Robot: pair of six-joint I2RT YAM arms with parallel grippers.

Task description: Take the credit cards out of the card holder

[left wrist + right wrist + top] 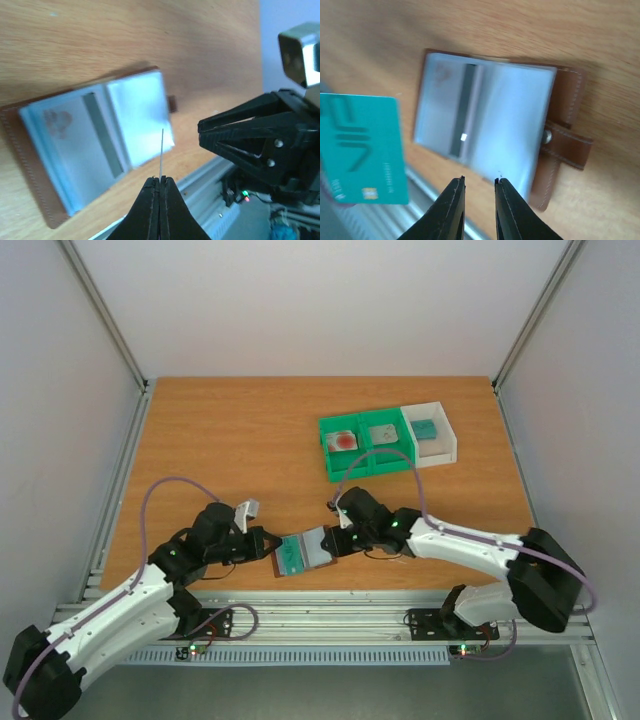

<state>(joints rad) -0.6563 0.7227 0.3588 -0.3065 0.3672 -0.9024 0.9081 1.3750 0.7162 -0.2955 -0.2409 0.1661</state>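
Card holder (318, 548) open — three cards (383, 433) trayed, left gripper (160, 180) jaws pinching a teal card (362, 150), right gripper (479, 181) jaws apart, one striped card (465, 115) still sleeved.

Five cards show: one blotted card (343, 439), one grey card (384, 432) and one teal card (427, 428) in the trays, a second teal card (362, 150) in the left gripper (160, 181), one striped card (447, 107) inside the single holder (566, 95). Two trays: a green tray (366, 463) of two compartments, a white tray (449, 443) of one. Two arms, left arm (120, 598) and right arm (470, 548), each with one gripper; one table (220, 440).
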